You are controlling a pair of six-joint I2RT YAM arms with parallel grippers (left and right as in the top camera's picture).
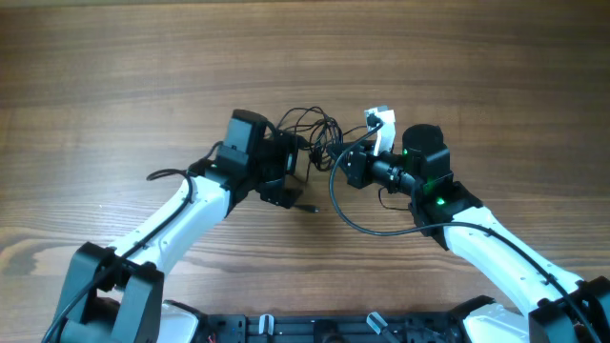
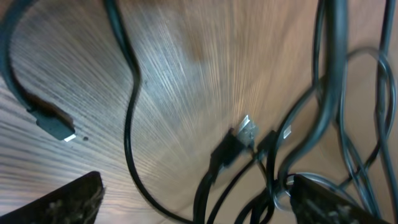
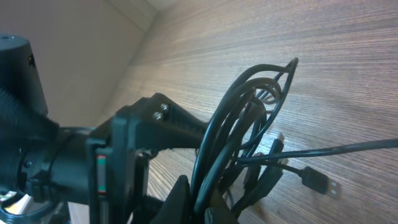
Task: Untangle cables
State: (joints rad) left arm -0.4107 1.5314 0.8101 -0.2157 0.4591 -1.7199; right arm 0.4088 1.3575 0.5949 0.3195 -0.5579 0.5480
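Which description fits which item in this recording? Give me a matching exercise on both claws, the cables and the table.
Column one:
1. left claw
2. right claw
3. cables
4. table

Column two:
A. brown wood grain
B. fingers spread wide apart
C. thin, black, looped
D. closed on a bundle

Pairs: 1-B; 2-D; 3-C; 4-A
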